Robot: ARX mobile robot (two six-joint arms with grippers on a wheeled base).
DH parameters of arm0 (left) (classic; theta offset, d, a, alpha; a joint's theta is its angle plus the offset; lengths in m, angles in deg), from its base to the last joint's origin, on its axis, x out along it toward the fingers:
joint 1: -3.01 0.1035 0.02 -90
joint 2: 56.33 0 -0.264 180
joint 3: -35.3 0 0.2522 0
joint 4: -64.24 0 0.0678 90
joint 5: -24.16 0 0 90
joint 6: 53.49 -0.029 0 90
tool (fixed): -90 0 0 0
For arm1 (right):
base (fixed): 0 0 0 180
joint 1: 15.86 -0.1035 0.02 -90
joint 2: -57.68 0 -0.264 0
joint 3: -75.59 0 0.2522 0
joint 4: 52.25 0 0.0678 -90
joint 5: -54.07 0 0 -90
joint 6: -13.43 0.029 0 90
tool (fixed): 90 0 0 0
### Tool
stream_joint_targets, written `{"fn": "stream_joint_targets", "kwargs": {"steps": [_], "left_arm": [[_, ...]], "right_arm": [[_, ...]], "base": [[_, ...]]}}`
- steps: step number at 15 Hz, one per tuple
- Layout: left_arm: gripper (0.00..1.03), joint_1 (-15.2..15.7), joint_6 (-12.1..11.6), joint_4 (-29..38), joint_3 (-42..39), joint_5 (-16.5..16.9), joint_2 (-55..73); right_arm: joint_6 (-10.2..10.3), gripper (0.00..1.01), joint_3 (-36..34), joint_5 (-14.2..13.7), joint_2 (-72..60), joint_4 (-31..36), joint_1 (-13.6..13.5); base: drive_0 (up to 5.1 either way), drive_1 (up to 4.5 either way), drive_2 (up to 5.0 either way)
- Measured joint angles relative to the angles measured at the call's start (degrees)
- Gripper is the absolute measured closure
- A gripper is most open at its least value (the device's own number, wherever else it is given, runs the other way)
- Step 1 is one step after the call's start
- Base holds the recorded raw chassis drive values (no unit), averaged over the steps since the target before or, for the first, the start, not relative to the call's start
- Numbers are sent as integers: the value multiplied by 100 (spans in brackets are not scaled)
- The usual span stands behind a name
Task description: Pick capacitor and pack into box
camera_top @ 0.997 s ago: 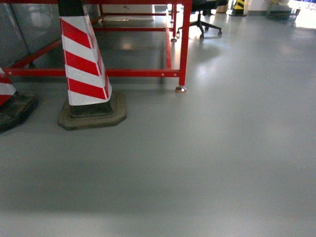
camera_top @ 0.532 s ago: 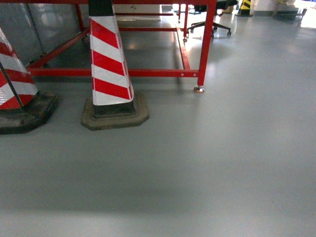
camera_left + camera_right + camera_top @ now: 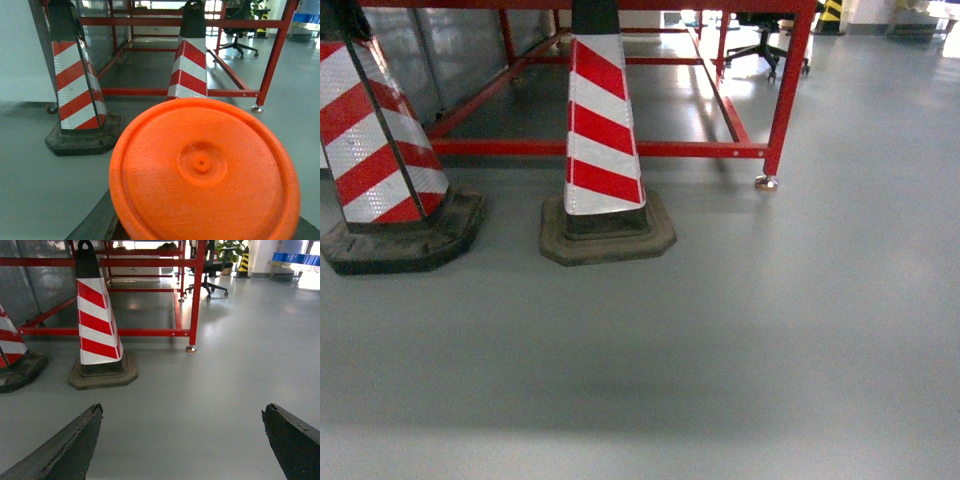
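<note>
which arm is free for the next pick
Right, probably. The right gripper is open and empty, while an orange disc fills the left wrist view, so that arm looks occupied. Nothing to pick shows in any view yet.

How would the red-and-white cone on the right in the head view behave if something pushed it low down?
Probably it would slide rather than tip: the cone stands on a wide, dark, heavy-looking base, and the grey floor looks smooth and glossy. A push near its narrow top seems likelier to topple it.
</note>
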Motion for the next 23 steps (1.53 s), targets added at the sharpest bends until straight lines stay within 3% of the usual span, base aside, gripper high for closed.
{"fn": "stream_joint_targets", "kwargs": {"steps": [14,23], "left_arm": [[59,-2,2,-2,0,-4,0],[59,-2,2,-9,0,-7,0]], "right_arm": [[0,3,0,15,0,2,0],[0,3,0,13,0,7,0]], "base": [[-33,17,17],[-2,386,-390]]}}
